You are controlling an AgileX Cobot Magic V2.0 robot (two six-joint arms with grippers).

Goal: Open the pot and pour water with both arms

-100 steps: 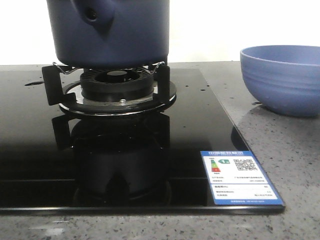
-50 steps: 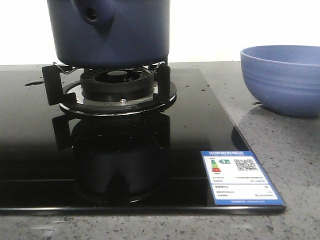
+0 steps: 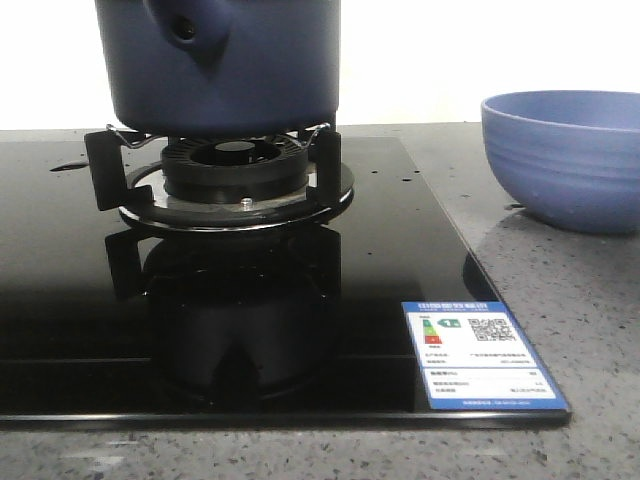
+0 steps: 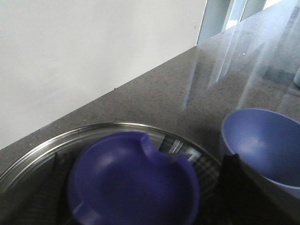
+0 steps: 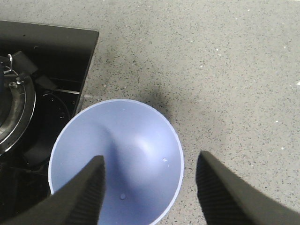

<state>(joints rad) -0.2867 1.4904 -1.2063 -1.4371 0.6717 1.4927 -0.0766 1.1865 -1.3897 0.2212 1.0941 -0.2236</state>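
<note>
Pot (image 3: 225,65), dark navy, is sitting on the burner stand (image 3: 232,180) of a black glass cooktop (image 3: 60,290) on the grey bench (image 3: 560,290). Right tool (image 5: 150,187) is hanging with fingers spread wide above a lighter blue bowl (image 5: 136,159) beside the cooktop. Left tool's state cannot be told.

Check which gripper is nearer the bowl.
Right. Its open gripper hangs directly above the bowl, fingers straddling it. The left one is over the pot, bowl beside it.
</note>
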